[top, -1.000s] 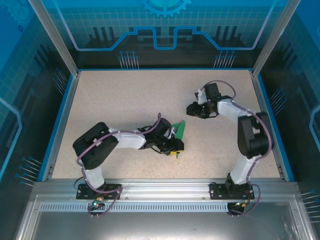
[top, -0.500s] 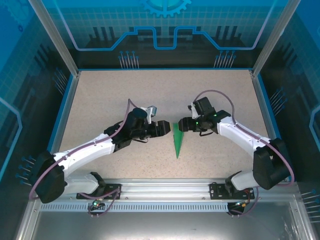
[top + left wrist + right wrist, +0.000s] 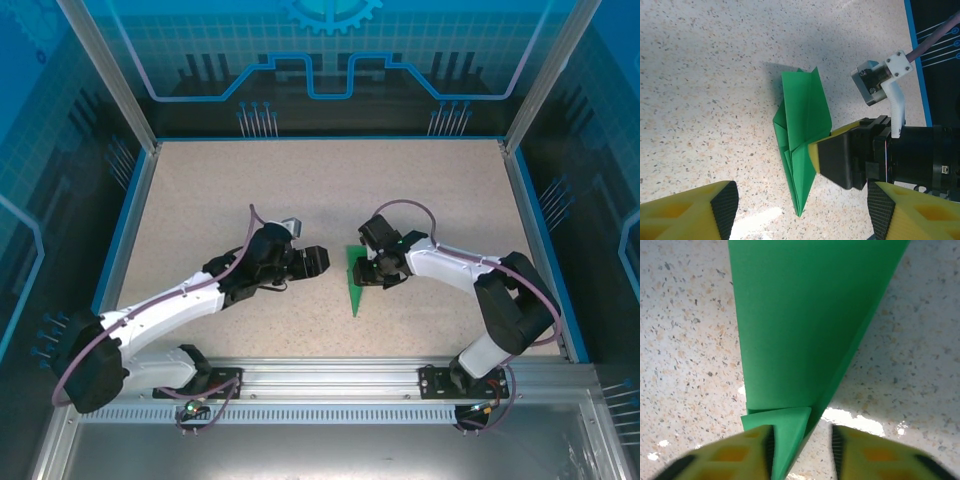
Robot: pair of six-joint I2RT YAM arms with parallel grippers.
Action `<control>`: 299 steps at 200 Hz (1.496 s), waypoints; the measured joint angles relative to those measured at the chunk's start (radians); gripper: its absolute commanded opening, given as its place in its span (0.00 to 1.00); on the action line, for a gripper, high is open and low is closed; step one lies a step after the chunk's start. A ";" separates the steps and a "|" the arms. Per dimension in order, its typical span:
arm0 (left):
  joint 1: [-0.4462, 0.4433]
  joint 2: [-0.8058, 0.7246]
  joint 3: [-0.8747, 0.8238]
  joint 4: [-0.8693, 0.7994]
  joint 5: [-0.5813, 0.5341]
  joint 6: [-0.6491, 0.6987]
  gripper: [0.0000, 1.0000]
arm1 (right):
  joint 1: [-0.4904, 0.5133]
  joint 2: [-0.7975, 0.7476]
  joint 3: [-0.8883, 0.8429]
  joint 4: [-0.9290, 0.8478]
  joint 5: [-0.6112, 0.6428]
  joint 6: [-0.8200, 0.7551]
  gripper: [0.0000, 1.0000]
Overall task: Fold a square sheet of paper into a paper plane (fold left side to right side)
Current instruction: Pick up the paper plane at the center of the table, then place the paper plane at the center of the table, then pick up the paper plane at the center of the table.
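The square sheet of paper is folded into a slim bright green paper plane [image 3: 354, 287] that lies flat mid-table, its sharp point toward the near edge. In the left wrist view the plane [image 3: 800, 120] shows layered creases. My right gripper [image 3: 367, 274] sits low over the plane's middle, at its right edge. Its jaws stand narrowly open around a raised folded flap [image 3: 787, 432]: the left finger [image 3: 752, 452] touches the flap and bare table shows before the right finger [image 3: 857, 452]. My left gripper [image 3: 318, 260] hovers just left of the plane, open and holding nothing, its fingertips [image 3: 700, 212] wide apart.
The speckled table [image 3: 230, 200] has a blue rim and glass walls on three sides. Both arm bases are bolted to the metal rail [image 3: 330, 385] at the near edge. The right gripper's black body [image 3: 855, 160] is close in front of my left gripper.
The right gripper has come down to the plane's middle, at its right edge. The left arm, earlier hunched over the paper, has stretched out; its gripper opened and now sits beside the plane.
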 measured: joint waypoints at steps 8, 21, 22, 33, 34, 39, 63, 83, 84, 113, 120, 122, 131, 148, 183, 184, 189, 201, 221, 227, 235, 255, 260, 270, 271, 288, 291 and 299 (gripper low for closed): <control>0.000 -0.006 0.000 -0.006 -0.005 0.001 0.73 | 0.000 0.000 0.000 0.000 0.000 0.003 0.05; 0.000 -0.019 0.000 -0.015 -0.015 0.008 0.73 | 0.001 -0.002 0.000 0.001 -0.002 0.002 0.00; 0.000 -0.021 0.000 -0.016 -0.016 0.008 0.73 | 0.001 -0.002 0.000 0.000 -0.002 0.002 0.00; 0.000 -0.037 0.000 -0.022 -0.026 0.016 0.74 | 0.001 -0.011 0.000 0.002 -0.011 -0.009 0.00; 0.000 -0.037 0.000 -0.023 -0.026 0.016 0.74 | 0.001 -0.013 0.000 0.002 -0.013 -0.012 0.00; 0.000 -0.046 0.000 -0.027 -0.030 0.018 0.74 | 0.001 -0.020 0.000 0.003 -0.019 -0.013 0.00; 0.000 -0.091 -0.001 -0.045 -0.056 0.020 0.75 | 0.000 -0.079 0.000 0.039 -0.096 -0.023 0.00; 0.000 -0.136 -0.011 -0.056 -0.079 0.023 0.77 | -0.006 -0.136 -0.012 0.116 -0.187 -0.021 0.00; 0.000 -0.140 -0.011 -0.056 -0.080 0.023 0.77 | -0.006 -0.138 -0.014 0.119 -0.191 -0.021 0.00; 0.000 -0.195 -0.028 -0.070 -0.113 0.026 0.81 | -0.059 -0.144 -0.115 0.262 -0.315 -0.006 0.00; 0.000 -0.202 -0.031 -0.070 -0.120 0.026 0.81 | -0.075 -0.118 -0.137 0.282 -0.333 -0.007 0.00; 0.000 -0.204 -0.032 -0.071 -0.121 0.026 0.81 | -0.078 -0.112 -0.140 0.286 -0.338 -0.007 0.00; 0.000 -0.207 -0.033 -0.076 -0.128 0.026 0.81 | -0.095 -0.065 -0.159 0.303 -0.355 -0.008 0.00; 0.000 -0.206 -0.034 -0.084 -0.133 0.026 0.81 | -0.122 0.027 -0.183 0.327 -0.373 -0.015 0.02; 0.000 -0.206 -0.034 -0.090 -0.138 0.026 0.82 | -0.173 0.052 -0.211 0.358 -0.398 -0.034 0.18; 0.000 -0.206 -0.034 -0.090 -0.138 0.026 0.82 | -0.174 0.052 -0.211 0.358 -0.398 -0.038 0.18; 0.000 -0.206 -0.034 -0.090 -0.138 0.026 0.83 | -0.178 0.051 -0.211 0.353 -0.397 -0.040 0.21; 0.000 -0.204 -0.034 -0.090 -0.138 0.026 0.83 | -0.177 0.045 -0.204 0.339 -0.394 -0.056 0.28; 0.000 -0.192 -0.034 -0.090 -0.139 0.026 0.83 | -0.177 0.024 -0.183 0.285 -0.357 -0.082 0.39; 0.000 -0.187 -0.034 -0.090 -0.139 0.026 0.84 | -0.176 0.011 -0.177 0.261 -0.333 -0.090 0.41; 0.000 -0.181 -0.034 -0.090 -0.139 0.026 0.84 | -0.176 -0.008 -0.168 0.225 -0.298 -0.098 0.44; 0.000 -0.172 -0.034 -0.090 -0.142 0.026 0.85 | -0.160 -0.069 -0.130 0.122 -0.206 -0.119 0.49; 0.000 -0.171 -0.034 -0.090 -0.145 0.026 0.86 | -0.152 -0.080 -0.117 0.101 -0.187 -0.124 0.51; 0.000 -0.169 -0.034 -0.090 -0.148 0.026 0.88 | -0.123 -0.103 -0.088 0.058 -0.145 -0.128 0.53; 0.000 -0.169 -0.034 -0.090 -0.148 0.026 0.88 | -0.119 -0.106 -0.084 0.053 -0.138 -0.130 0.54; 0.000 -0.169 -0.034 -0.089 -0.158 0.026 0.89 | -0.054 -0.118 -0.030 -0.006 -0.087 -0.131 0.57; 0.000 -0.169 -0.034 -0.089 -0.160 0.026 0.89 | -0.042 -0.118 -0.021 -0.011 -0.080 -0.132 0.57; 0.000 -0.169 -0.034 -0.090 -0.163 0.026 0.89 | -0.013 -0.118 -0.006 -0.022 -0.069 -0.128 0.58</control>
